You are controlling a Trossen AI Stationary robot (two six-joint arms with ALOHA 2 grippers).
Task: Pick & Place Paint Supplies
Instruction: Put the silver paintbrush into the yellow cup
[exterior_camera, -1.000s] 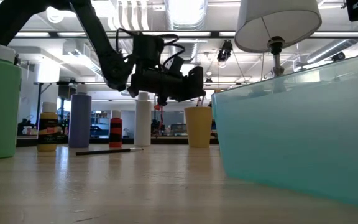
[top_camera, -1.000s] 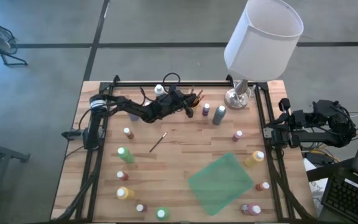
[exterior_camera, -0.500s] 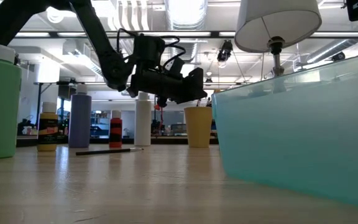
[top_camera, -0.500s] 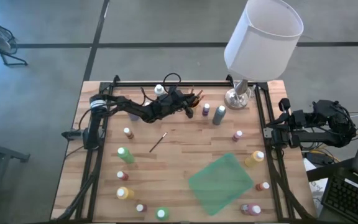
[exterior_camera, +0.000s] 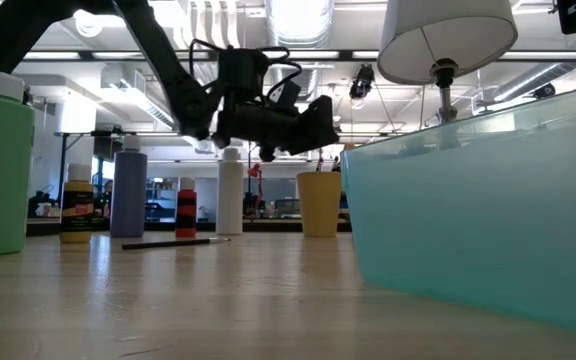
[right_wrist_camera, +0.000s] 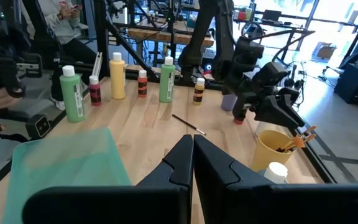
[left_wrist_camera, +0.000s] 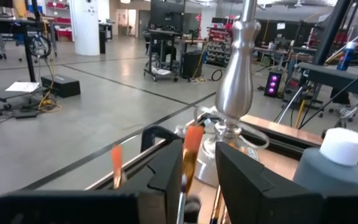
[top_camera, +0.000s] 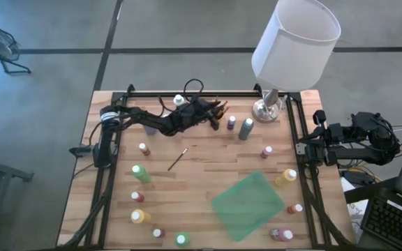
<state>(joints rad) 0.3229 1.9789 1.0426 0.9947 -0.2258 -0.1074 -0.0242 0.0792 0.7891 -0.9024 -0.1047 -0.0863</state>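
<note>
My left gripper (top_camera: 213, 115) hangs at the table's far middle, level, just over a yellow cup (exterior_camera: 319, 203) that holds dark-handled brushes (right_wrist_camera: 300, 138). Its fingers stand apart, and an orange-tipped brush (left_wrist_camera: 190, 155) rises between them. Another brush (top_camera: 179, 159) lies flat on the wood. Several small paint bottles, such as a green one (top_camera: 140, 173) and a grey one (left_wrist_camera: 334, 168), stand about the table. My right gripper (right_wrist_camera: 192, 149) waits shut off the table's right edge, holding nothing. My left gripper has the orange-tipped brush's upper end (left_wrist_camera: 185, 180) between its parted fingers, close by one finger (left_wrist_camera: 166, 180). A gap shows on the brush's other side. Whether that finger touches the brush, I cannot tell.
A see-through green bin (top_camera: 248, 204) sits at the near right. A white-shaded lamp (top_camera: 295, 45) stands on its silver base (top_camera: 267, 108) just right of the cup. Black rails (top_camera: 292, 132) run along the table's edges. Bare wood lies in the middle.
My left gripper has risen a little above the yellow cup, staying level. The cup, the loose brush and the bottles have kept their places.
</note>
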